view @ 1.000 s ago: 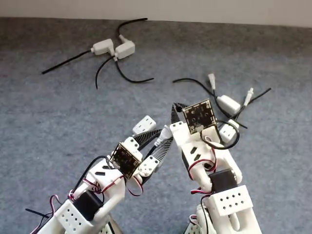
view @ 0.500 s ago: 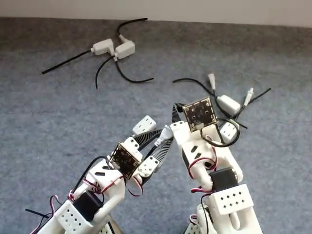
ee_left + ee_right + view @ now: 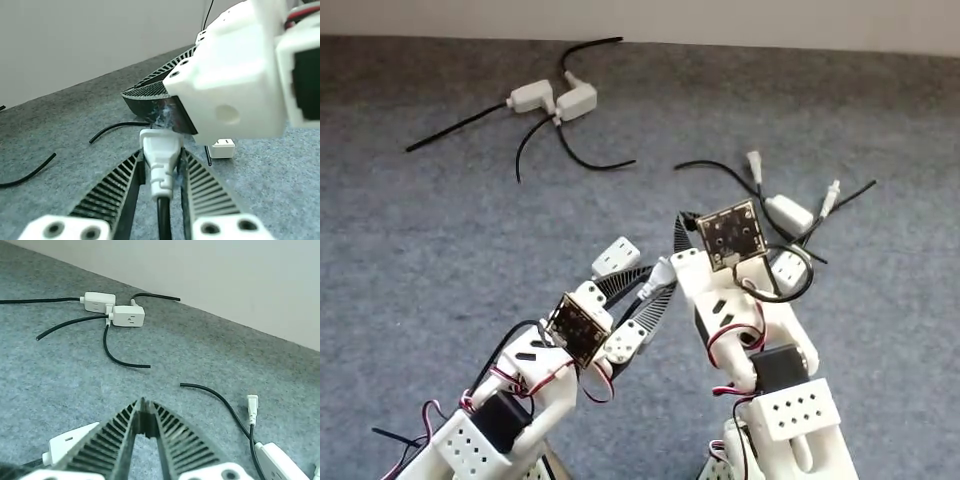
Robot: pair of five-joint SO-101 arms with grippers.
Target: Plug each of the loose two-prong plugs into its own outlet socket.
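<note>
Nearest you: the left tool (image 3: 161, 167) is clamped on the held plug (image 3: 159, 155). It's a white plug w/ its black cord running back btwn the fingers. The plug's front end sits right up against the right arm housing (image 3: 235, 85); can't tell if they touch. From above, the left tool (image 3: 645, 290) and held plug (image 3: 658, 274) sit beside the right arm, well above the grey desk (image 3: 440, 260).

The right tool (image 3: 145, 415) has its fingers together w/ nothing btwn them. In the high view its tip (image 3: 681, 222) is just beyond the held plug.

The near socket (image 3: 617, 255) lies on the desk just beside the left tool.

Further out, right side: a white socket block (image 3: 788, 212) lies among tangled black cords. A loose plug (image 3: 755, 160) and a 2nd loose plug (image 3: 832, 190) lie near it.

Far left, by the wall: the socket pair (image 3: 555, 98) lies close together, cords crossing, well apart from both tools.
</note>
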